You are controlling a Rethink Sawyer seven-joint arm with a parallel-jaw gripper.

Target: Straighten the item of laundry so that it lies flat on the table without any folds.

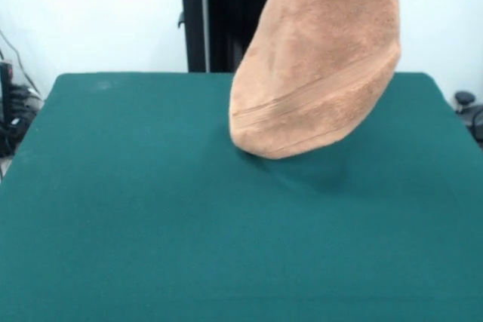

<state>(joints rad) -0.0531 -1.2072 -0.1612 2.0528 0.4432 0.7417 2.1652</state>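
Towel (pixel 321 65): hangs from above toward 1 o'clock, its banded hem lowest and seemingly just brushing the table (pixel 151 224)
Why held so: I judge I lifted it so its own weight pulls the folds out
Shape: bulging and curved, not yet flat
End effector: above the top edge; it is closed on the cloth and carries it
Next: lower and drag to lay it out

hanging towel (pixel 317 73) blocks centre, table (pixel 151 224) open
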